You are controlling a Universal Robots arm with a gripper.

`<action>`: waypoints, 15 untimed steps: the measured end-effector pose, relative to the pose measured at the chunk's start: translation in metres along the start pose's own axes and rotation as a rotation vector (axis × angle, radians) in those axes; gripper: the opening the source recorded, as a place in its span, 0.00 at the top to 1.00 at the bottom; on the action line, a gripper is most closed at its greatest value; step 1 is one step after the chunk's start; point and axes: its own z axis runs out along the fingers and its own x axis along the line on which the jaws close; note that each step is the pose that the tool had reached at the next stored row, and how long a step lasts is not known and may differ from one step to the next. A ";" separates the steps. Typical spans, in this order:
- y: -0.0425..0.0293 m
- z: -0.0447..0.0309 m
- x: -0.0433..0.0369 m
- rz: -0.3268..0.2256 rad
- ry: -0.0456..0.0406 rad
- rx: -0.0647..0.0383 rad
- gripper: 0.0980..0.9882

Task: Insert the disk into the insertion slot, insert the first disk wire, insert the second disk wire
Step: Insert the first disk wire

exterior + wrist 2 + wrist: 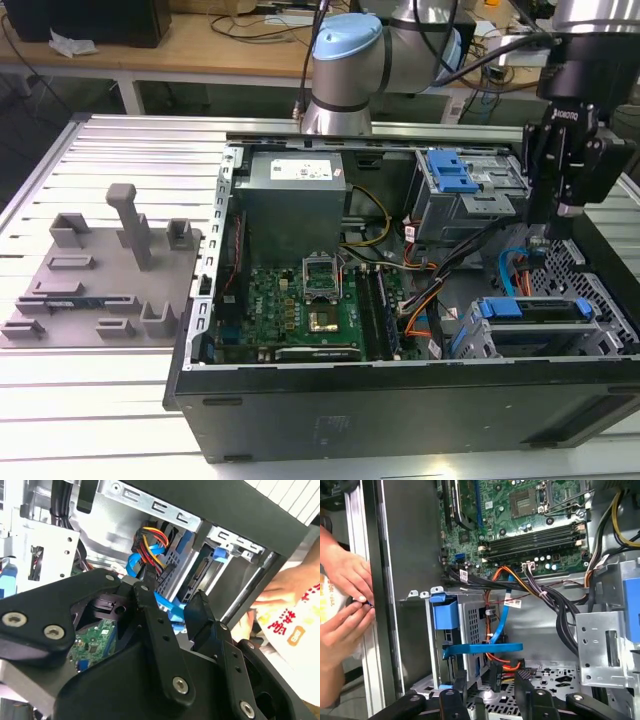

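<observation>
One disk [535,312], sat in one insertion slot [472,338] at case corner, exterior view's right. Claw [490,681] hangs close by, its two fingers [150,615] spread apart, clamping nothing. Two leads just off fingertips: one flat blue cable [485,648], one black plug [496,671] on red-orange wires. Two hands [347,572] outside case wall [385,605]. One taller cage [455,190] nearby.

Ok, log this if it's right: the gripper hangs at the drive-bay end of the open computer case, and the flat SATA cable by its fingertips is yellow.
One thing is wrong: the flat SATA cable is blue, not yellow, as the first wrist view shows. The rest stands: the gripper hangs at the drive-bay end of the open computer case, with that cable by its fingertips.
</observation>
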 end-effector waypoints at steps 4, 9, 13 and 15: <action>0.0010 0.0036 0.0002 0.000 0.0036 0.010 0.55; 0.0019 0.0073 -0.0015 0.033 0.0111 0.010 0.55; 0.0021 0.0091 -0.0041 0.039 0.0538 0.012 0.55; 0.0022 0.0095 -0.0055 0.039 0.0819 0.014 0.55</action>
